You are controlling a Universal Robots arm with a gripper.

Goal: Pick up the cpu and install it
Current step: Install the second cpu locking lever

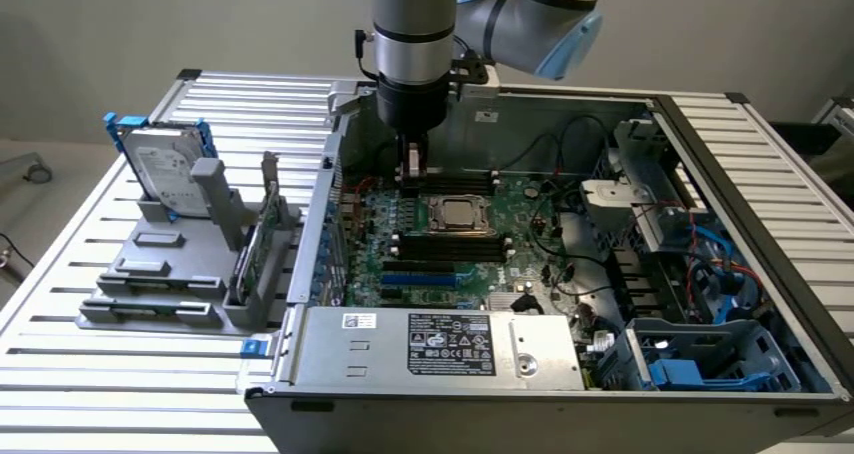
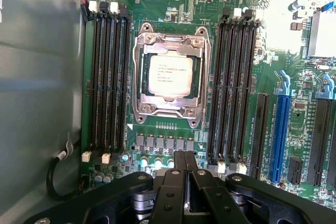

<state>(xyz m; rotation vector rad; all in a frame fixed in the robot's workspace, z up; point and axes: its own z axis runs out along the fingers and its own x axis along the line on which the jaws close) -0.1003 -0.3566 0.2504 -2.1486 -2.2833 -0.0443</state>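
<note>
Exterior view: the arm was seen reaching down into an open computer case point(image 1: 694, 114) laid on a slatted metal table point(image 1: 80, 274). The gripper point(image 1: 415, 164) was positioned low over the green motherboard point(image 1: 534, 264), close to the case's far wall. Its fingers were observed pressed together with nothing held between them; in the wrist view the gripper point(image 2: 185, 169) was likewise seen closed and empty.

The cpu point(image 1: 458, 212) was found seated in its socket at the middle of the motherboard, just beside the gripper and apart from it. In the wrist view the cpu point(image 2: 169, 75) was seen lying flat inside the metal socket frame point(image 2: 170, 108), with black memory slots point(image 2: 110, 82) on either side. Blue expansion slots point(image 2: 279, 129) were noted further along the board.

Outside the case, towards the exterior view's left, a hard drive point(image 1: 167, 164) was seen standing upright in a grey fixture point(image 1: 160, 294).
</note>
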